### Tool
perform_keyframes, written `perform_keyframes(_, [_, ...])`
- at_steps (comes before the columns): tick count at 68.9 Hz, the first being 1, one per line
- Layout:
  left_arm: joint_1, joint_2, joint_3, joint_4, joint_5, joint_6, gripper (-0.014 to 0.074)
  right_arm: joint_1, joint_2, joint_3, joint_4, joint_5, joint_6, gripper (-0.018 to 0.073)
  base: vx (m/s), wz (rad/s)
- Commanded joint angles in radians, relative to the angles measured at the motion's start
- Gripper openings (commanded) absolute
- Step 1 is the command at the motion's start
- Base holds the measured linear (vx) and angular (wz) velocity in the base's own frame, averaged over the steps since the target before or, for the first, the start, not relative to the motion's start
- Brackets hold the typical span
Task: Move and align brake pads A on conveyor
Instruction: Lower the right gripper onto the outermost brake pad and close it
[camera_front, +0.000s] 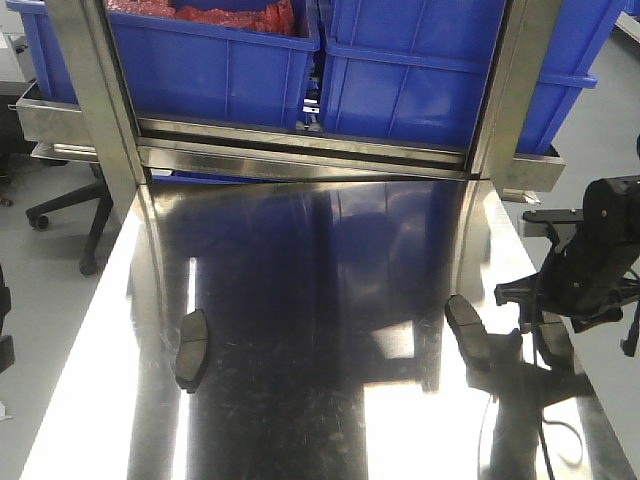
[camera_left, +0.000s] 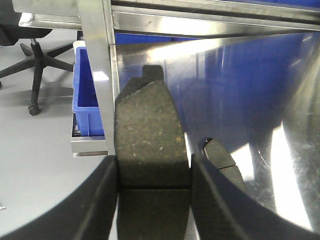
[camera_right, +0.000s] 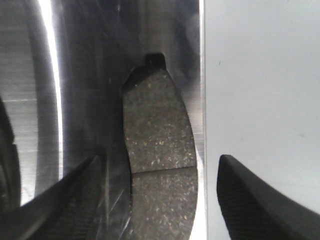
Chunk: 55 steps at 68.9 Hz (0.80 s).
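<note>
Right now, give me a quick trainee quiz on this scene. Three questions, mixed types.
1. True or false: the right hand is shut.
2. How many pads lie on the table in the front view? A two, B three, C four.
3. Fill in: the left hand grips a ____.

Key: 1 false, it is open, one finger on each side of a pad at the table's edge. 2 B. 3 pad.

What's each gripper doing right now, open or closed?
Left gripper: shut on a brake pad.
Right gripper: open, straddling another pad at the steel table's edge, not touching it.
</note>
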Motion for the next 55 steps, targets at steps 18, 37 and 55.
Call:
perform_keyframes(18, [-0.004, -0.007, -0.028, -0.011, -0.091, -0.002, 0.0083, -0.004, -0.038, -0.028, -0.009, -0.016, -0.008, 0.0332, 0.0, 0.0])
perform_keyframes(37, [-0.004, -0.007, -0.028, -0.011, -0.091, -0.002, 0.0083, -0.004, -0.051, -0.028, -0.009, -0.016, -0.008, 0.0123, 0.0, 0.0])
perform_keyframes(55, [-0.004, -0.007, -0.028, -0.011, -0.091, -0.002, 0.0083, 0.0, -0.178, 0.027, 0.001, -0.128, -0.045, 0.0029, 0.0, 0.0])
